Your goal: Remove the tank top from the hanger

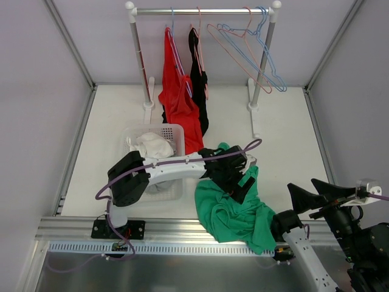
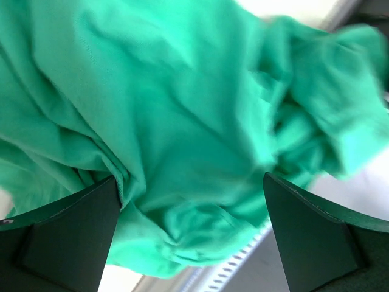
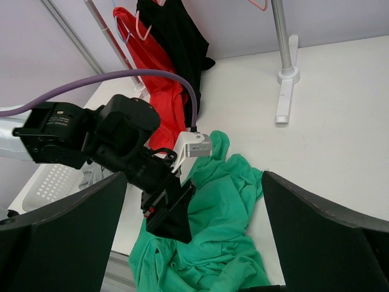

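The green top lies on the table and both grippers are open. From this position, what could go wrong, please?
1. The green tank top hangs partly over the table's near edge; a small tug could pull it off.
2. The left gripper hovers close over the cloth with jaws open, so a fold might catch on it when it lifts.
3. The red tank top hangs just behind; a wide swing of that arm could brush it.

The green garment point(image 2: 182, 121) overfills the left wrist view, cut by its top and left edges and blurred toward the right. From above, the left tool point(image 1: 239, 182) covers its middle. The black top point(image 1: 198, 79) hangs half hidden behind the red top point(image 1: 178, 97). The right arm point(image 1: 340, 225) runs off the frame's edge.
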{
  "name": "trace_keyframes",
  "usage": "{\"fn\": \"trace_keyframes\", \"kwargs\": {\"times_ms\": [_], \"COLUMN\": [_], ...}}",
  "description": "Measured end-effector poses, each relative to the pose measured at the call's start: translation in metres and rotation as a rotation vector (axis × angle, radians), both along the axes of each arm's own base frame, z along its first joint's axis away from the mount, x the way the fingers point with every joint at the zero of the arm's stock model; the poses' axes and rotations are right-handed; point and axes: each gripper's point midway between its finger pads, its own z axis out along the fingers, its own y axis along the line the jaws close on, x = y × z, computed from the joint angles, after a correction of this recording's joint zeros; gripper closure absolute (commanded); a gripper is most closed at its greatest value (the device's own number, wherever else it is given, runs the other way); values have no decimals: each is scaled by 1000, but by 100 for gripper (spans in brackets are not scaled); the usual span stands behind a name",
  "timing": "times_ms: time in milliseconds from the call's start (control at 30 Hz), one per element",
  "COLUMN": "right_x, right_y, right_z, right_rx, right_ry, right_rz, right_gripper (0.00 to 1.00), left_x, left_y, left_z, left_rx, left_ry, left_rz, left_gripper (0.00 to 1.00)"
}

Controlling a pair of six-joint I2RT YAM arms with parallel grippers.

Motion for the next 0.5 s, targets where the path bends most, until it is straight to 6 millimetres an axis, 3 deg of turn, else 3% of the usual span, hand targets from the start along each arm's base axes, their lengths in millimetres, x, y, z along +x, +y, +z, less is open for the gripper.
{"fn": "trace_keyframes", "kwargs": {"times_ms": [100, 267, 500], "right_x": [-1, -2, -4], "right_y": [2, 6, 9], "right_z": [0, 0, 0], "right_rx": [6, 14, 17], "right_ry": [2, 5, 6], "right_rz": [8, 31, 52], "right_gripper": [0, 1, 1], "left_x": [-14, -40, -52], "left_y": [-3, -1, -2], "left_z": [8, -7, -20], "left_rx": [-39, -42, -36], "left_ry": [22, 79, 92], "left_rz": [-29, -84, -97], "left_gripper": [1, 2, 1]}}
